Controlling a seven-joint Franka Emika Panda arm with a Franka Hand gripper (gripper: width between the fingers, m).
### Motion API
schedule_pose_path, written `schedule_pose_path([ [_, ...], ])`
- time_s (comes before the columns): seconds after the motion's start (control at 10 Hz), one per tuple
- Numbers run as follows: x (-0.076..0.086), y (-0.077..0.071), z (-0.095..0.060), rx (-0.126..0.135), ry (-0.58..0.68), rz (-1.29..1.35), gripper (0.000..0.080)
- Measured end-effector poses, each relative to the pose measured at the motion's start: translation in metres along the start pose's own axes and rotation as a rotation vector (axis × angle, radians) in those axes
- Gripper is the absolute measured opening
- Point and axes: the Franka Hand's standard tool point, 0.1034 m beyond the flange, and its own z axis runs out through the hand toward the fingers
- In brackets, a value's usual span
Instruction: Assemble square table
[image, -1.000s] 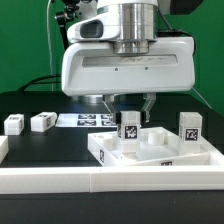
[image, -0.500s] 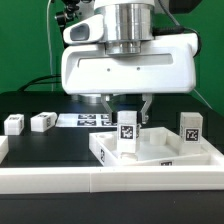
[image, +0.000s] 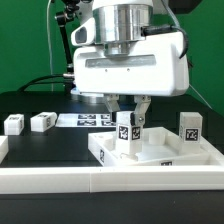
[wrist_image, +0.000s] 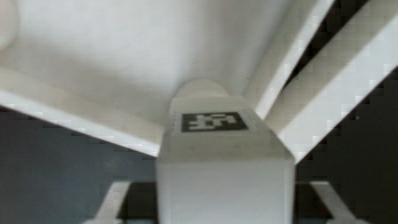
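Black table (image: 60, 150) carries one square slab (image: 160, 157) at its near edge, by the exterior view's right corner. Four legs: centre leg (image: 127, 133) and corner leg (image: 191, 126) stand on the slab; end leg (image: 13, 124) and inner leg (image: 41, 121) lie toward the exterior view's left edge. Gripper (image: 128, 116) holds the centre leg, fingers closed on it.

The exterior view sits low, little above the worktop (image: 50, 145), close in, looking over the white border wall (image: 110, 182) at the claw (image: 127, 118). The wrist view looks down along the claw from very near. Both show the tagged leg (image: 127, 135) and slab (image: 100, 150); the tagged leg (wrist_image: 217, 150) dominates the wrist view
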Motion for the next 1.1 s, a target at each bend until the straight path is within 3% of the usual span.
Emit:
schedule_pose_path([
  [0.4,0.0007,-0.0002,0.0003,-0.002,0.000,0.289,0.0291],
  [0.8,0.0015,0.0006,0.0007,0.006,-0.003,0.398,0.0291],
  [0.9,0.0012,0.0006,0.0011,0.005,-0.003,0.385,0.0400],
  [1.0,0.0011,0.0006,0.0012,0.005,-0.003,0.363,0.0400],
  [1.1,0.0007,0.0007,0.0015,0.004,-0.004,0.340,0.0534],
])
